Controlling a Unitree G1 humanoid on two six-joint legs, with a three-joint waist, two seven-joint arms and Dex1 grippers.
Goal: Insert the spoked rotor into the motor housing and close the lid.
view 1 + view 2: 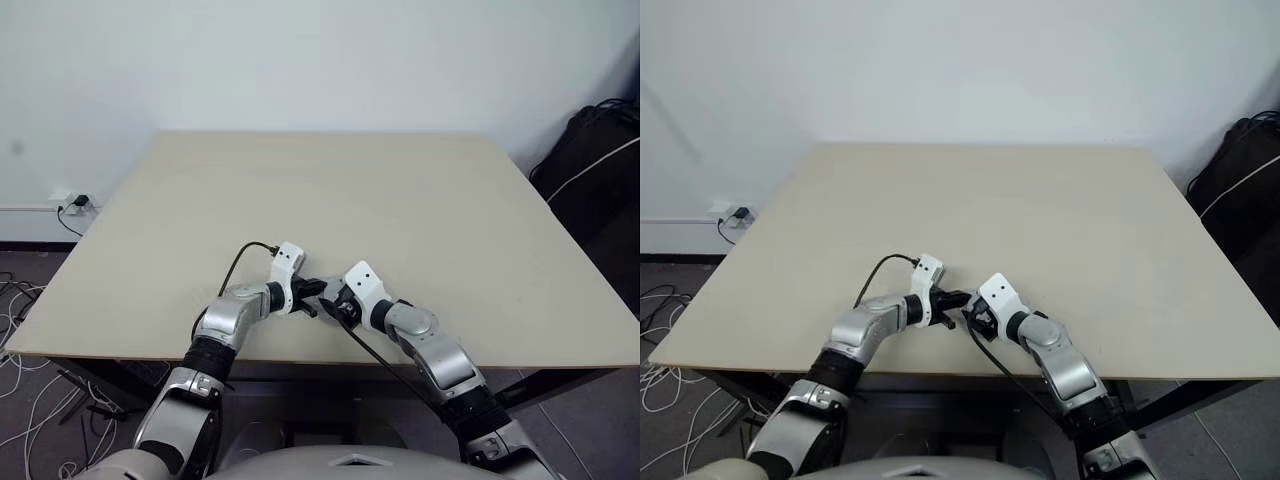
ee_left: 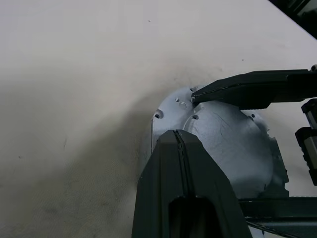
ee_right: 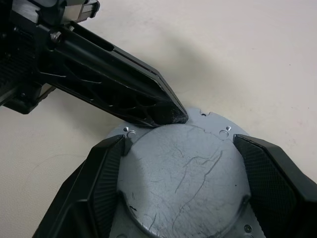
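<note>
A wide pale table (image 1: 420,230) is carrying the whole scene, and both arms are meeting over its near edge, close together at the middle. A black bag (image 1: 595,165) is sitting on the floor beyond the table's far right corner, and loose white cables (image 1: 25,400) are lying on the floor to the left.

The lid (image 3: 183,183) is held in the right gripper with its plain smooth grey face up, scratched across the dome and ringed by a flange with small holes. It is covering whatever is beneath it, so whether the rotor is inside cannot be told.

The right gripper (image 3: 183,173) is bracketing the lid with its fingers (image 3: 106,178) spread wide, one on each side of the raised dome and touching its rim.

The left gripper (image 3: 168,115) is reaching in from the opposite side with its two fingers pressed together, pinching nothing, and its tip is resting on the lid's edge, right at the flange.
</note>
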